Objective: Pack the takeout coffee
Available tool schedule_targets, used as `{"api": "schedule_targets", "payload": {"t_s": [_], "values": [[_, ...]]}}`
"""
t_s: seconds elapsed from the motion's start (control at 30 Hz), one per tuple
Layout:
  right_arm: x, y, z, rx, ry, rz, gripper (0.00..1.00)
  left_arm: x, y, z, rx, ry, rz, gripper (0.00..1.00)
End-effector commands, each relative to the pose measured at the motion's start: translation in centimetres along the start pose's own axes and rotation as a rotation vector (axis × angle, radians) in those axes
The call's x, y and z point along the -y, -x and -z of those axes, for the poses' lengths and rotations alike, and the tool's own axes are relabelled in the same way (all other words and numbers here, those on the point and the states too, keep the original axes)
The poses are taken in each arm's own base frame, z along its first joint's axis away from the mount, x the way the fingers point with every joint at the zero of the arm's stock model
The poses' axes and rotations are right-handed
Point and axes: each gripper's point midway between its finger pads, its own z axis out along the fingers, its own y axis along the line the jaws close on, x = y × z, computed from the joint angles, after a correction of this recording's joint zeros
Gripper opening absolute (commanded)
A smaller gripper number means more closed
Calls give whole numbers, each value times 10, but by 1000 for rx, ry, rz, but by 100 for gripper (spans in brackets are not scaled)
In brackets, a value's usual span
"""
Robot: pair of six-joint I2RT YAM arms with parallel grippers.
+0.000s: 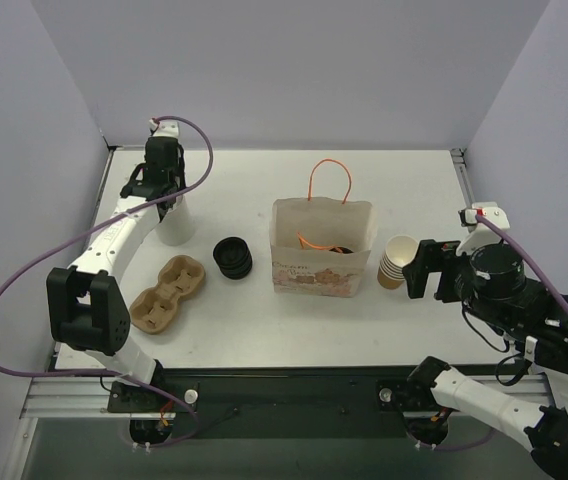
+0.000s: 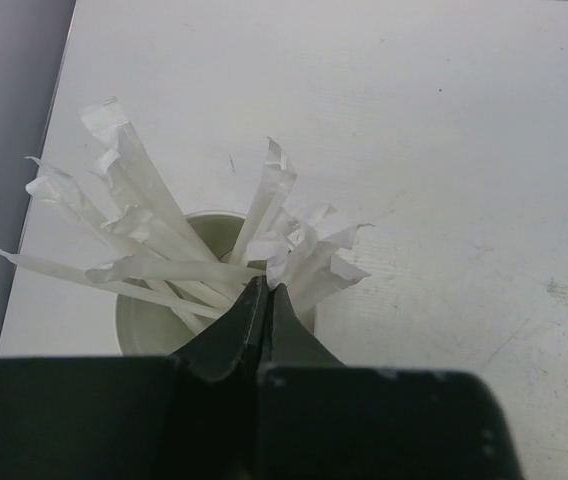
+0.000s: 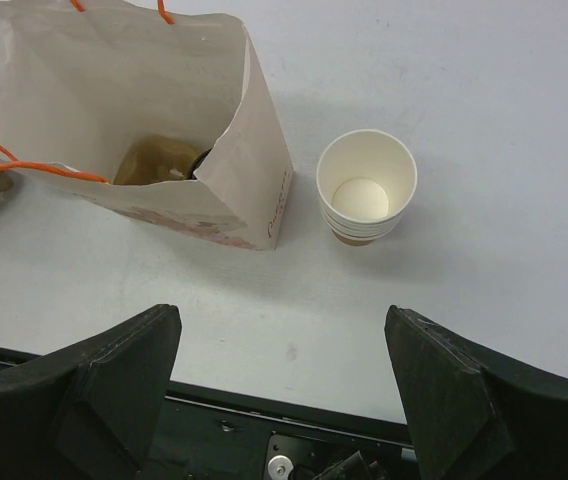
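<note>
The paper bag (image 1: 321,262) with orange handles stands open mid-table. Inside it a brown shape with a bit of black lid (image 3: 200,158) shows, seemingly the takeout coffee, mostly hidden by the bag wall (image 3: 254,170). My left gripper (image 1: 166,198) is at the far left over a white cup (image 2: 149,310) full of paper-wrapped straws (image 2: 144,215). Its jaws (image 2: 266,287) are shut, pinching the top of one wrapped straw. My right gripper (image 1: 414,270) is open and empty (image 3: 282,335), just right of the bag, near the table's front edge.
A stack of lidless brown paper cups (image 1: 396,262) stands right of the bag, also in the right wrist view (image 3: 366,190). A stack of black lids (image 1: 232,258) sits left of the bag. A brown pulp cup carrier (image 1: 167,292) lies front left.
</note>
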Motion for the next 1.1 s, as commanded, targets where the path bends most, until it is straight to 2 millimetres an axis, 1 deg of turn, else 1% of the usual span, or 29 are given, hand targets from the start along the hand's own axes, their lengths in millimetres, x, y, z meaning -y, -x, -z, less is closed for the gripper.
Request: {"api": "schedule_targets", "payload": {"t_s": [0.0,0.07,0.1,0.17,0.2,0.23,0.27,0.33,0.47,0.53,0.57,0.63,0.67,0.73,0.77,0.83,0.87,0.9,0.93,0.97,1.0,1.03,1.07], "values": [[2,8,0,0,-24,21,86,-5,55,31,130,9,24,0],[2,9,-1,-1,-26,29,86,-2,58,41,130,11,17,0],[2,9,-1,-2,-24,28,86,-5,67,50,152,23,25,0],[0,9,-2,-6,-20,33,86,-1,70,62,159,22,19,0],[0,9,-1,-3,-19,34,86,-2,76,72,178,24,23,0],[0,9,-1,-5,-16,34,86,3,77,79,184,12,16,0],[-1,9,-2,-8,-12,42,86,1,82,88,201,12,17,0],[-2,11,0,-3,-5,45,86,3,86,103,211,13,2,0],[-2,14,1,6,-3,48,86,5,103,141,270,2,-10,0],[-1,15,3,13,-1,49,86,6,108,154,291,-7,-30,0],[-1,16,3,15,2,49,86,4,116,166,317,-11,-32,0],[-2,18,3,17,4,48,86,1,120,177,331,-12,-31,0],[-3,18,3,16,5,49,86,-2,127,187,355,-16,-18,0],[-4,20,4,23,13,42,86,-4,134,197,384,-28,-12,0],[-4,20,4,24,12,42,86,-5,141,206,410,-43,-9,0],[-5,20,4,24,15,42,87,1,153,219,462,-109,11,0],[-5,22,4,28,13,40,86,2,165,231,495,-140,25,0],[-5,23,5,31,16,41,87,7,171,237,509,-178,30,0],[-4,23,5,31,13,42,87,18,176,246,522,-252,38,0],[-5,24,5,32,13,44,87,21,188,261,555,-294,55,0],[-4,24,5,35,8,43,87,28,193,270,573,-343,59,0],[-3,24,5,36,6,47,87,41,197,278,582,-425,67,0],[-3,25,5,35,1,44,87,43,207,291,607,-468,90,0]]}}
